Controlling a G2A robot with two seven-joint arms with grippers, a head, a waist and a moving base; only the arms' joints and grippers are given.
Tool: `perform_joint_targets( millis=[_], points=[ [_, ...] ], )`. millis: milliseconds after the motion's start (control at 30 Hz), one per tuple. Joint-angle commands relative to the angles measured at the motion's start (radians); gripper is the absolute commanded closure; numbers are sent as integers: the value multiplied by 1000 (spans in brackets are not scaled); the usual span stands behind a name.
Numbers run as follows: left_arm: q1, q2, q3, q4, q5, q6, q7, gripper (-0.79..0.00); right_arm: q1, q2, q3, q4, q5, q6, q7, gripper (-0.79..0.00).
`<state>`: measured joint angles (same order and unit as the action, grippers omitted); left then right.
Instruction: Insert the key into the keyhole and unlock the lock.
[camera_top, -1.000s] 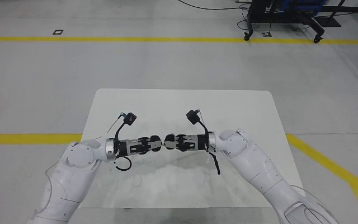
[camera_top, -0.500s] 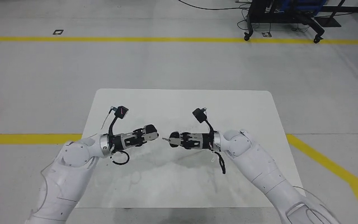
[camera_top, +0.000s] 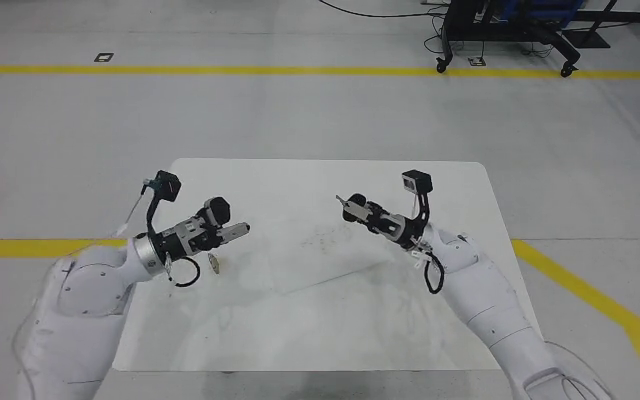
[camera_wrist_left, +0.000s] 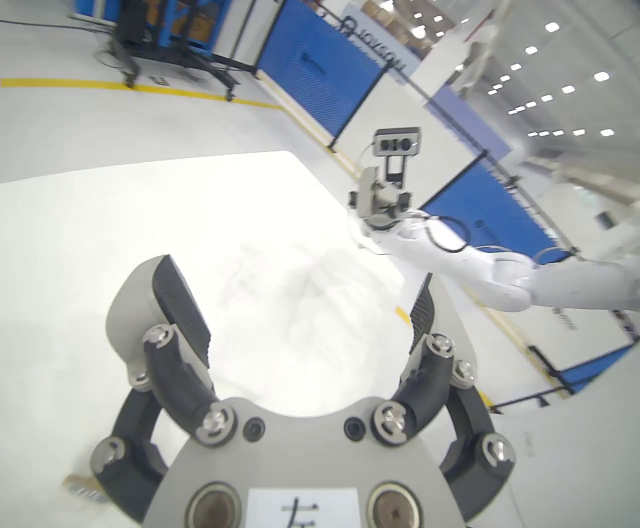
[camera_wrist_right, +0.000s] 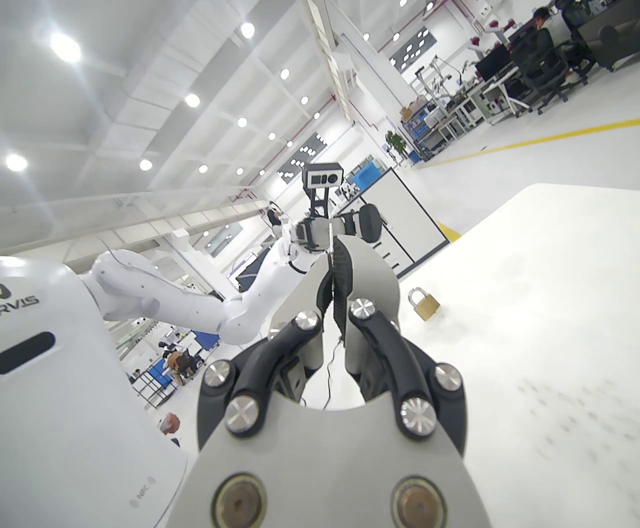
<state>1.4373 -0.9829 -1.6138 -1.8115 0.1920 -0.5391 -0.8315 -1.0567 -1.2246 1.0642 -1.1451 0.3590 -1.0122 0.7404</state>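
- Padlock: small, brass, lying loose on the white table, on the left arm's side. It sits just beside the left gripper and is not touching it.
- Left gripper: jaws spread wide with nothing between the pads. It hovers above the table close to the padlock.
- Right gripper: held above the middle-right of the table, well apart from the padlock, with its fingers pressed together.
- Key: a thin pale sliver pokes past the right gripper's tips in the top view. I take this to be the key, pinched there. The right wrist view shows too little of it to confirm.
- Shackle state: too small to tell whether it is seated or sprung.
- Progress (judgement): the key is not in the keyhole now. The lock is unheld and the key is far from it.
- Left to do, if the lock is unopened: grip and steady the lock, line up the key, insert it and turn.
- Surface: matte white top with faint grey scuffs near the centre.
- Room: pale grey floor with yellow lines, a dark wheeled rack at the far right, blue partition panels, and round ceiling lights overhead.
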Motion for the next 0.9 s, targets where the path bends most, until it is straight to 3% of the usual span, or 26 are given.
perform_joint_targets(
  millis=[0,167,333,633,800,867],
  points=[
    [65,6,-72,-78,112,43,21,-785,14,-7,2,14,46,0,-5,0],
    [228,16,-187,-249,411,171,-18,-785,20,-12,5,19,70,0,-10,0],
    [311,16,-134,-298,675,285,-44,-785,20,-12,5,19,70,0,-10,0],
    [204,7,30,-108,767,329,-23,-785,20,-12,5,19,70,0,-10,0],
    [162,3,77,-66,770,344,-38,-616,20,-12,5,19,70,0,-10,0],
    [154,2,83,-61,778,351,-39,-585,20,-12,5,19,70,0,-10,0]
  ],
)
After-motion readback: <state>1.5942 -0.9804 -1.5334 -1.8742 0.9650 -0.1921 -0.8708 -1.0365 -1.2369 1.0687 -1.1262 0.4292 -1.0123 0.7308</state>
